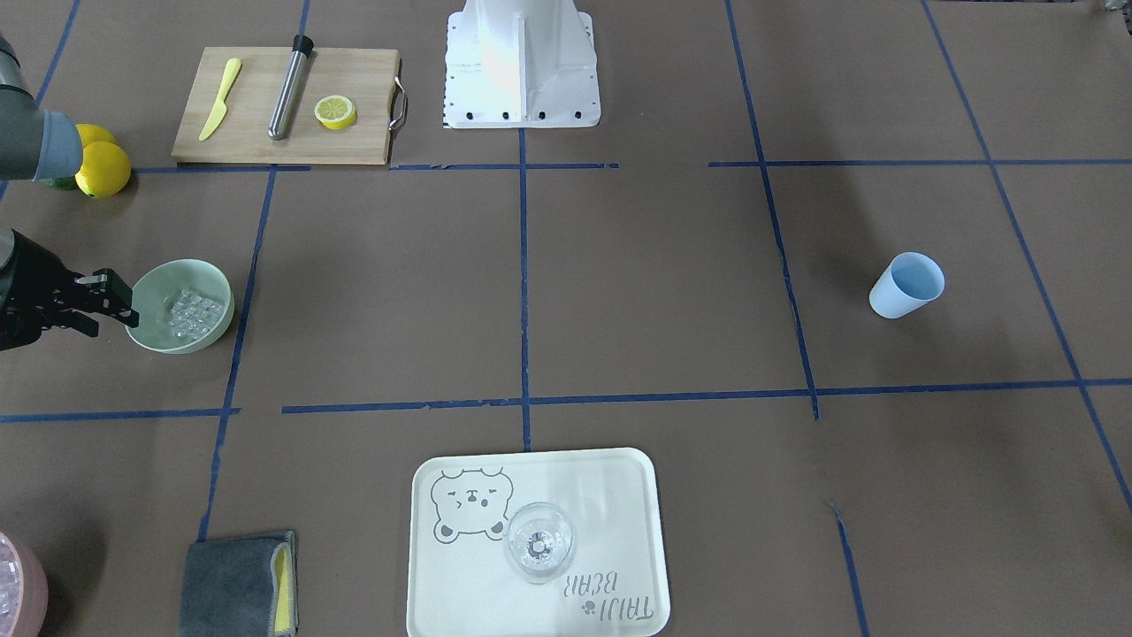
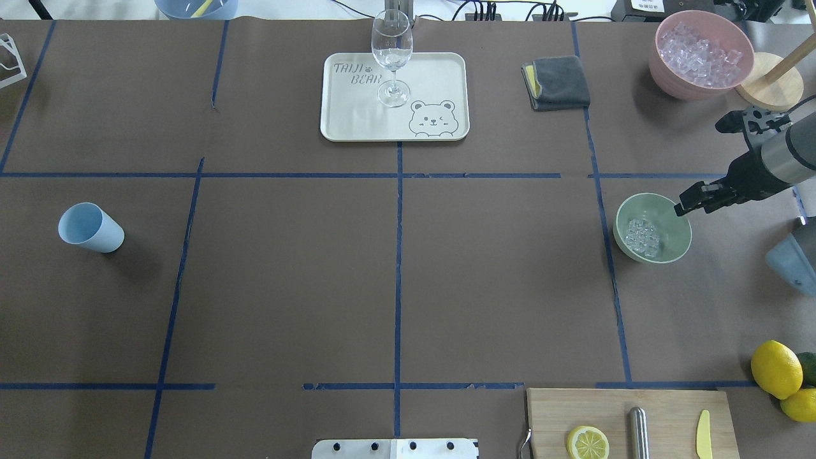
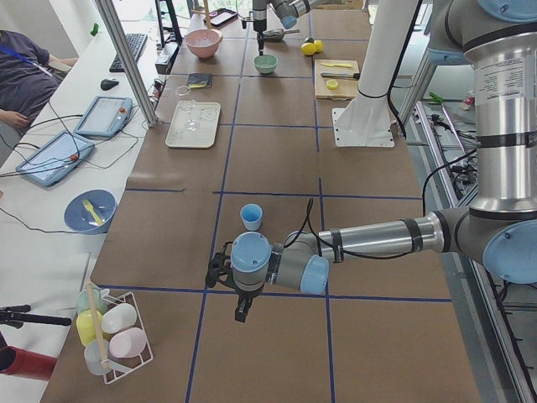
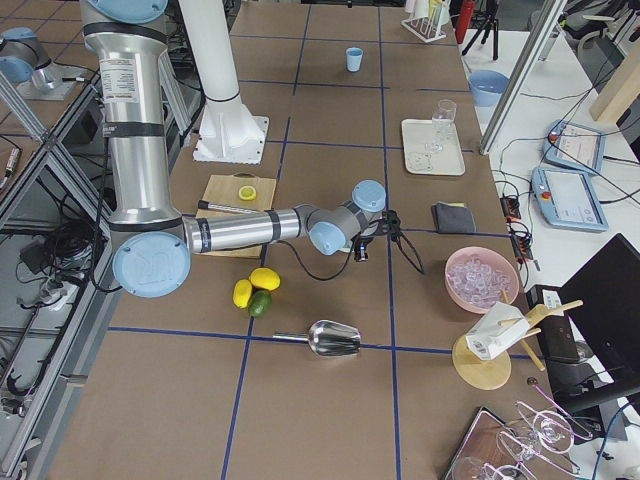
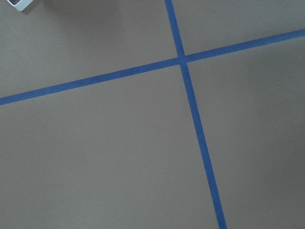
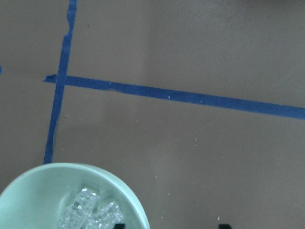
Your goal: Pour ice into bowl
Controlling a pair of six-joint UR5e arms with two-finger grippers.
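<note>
The pale mint-green bowl (image 1: 168,279) stands on the table on my right side, and shows in the overhead view (image 2: 658,207) and at the bottom left of the right wrist view (image 6: 33,193). A small heap of clear ice cubes (image 1: 193,314) (image 2: 642,236) (image 6: 90,210) lies inside it. My right gripper (image 1: 110,303) (image 2: 692,203) is open and empty, hovering at the bowl's outer rim; its two fingertips show apart in the wrist view (image 6: 170,225). My left gripper (image 3: 242,309) points down over bare table near the light blue cup (image 3: 251,217); I cannot tell if it is open or shut.
A pink bowl (image 2: 663,64) full of ice stands behind the green bowl. A metal scoop (image 4: 332,340) lies by the lemons (image 2: 776,368). A wine glass (image 2: 391,57) stands on the tray (image 2: 440,76). A grey cloth (image 2: 556,83) and the cutting board (image 2: 669,408) lie nearby.
</note>
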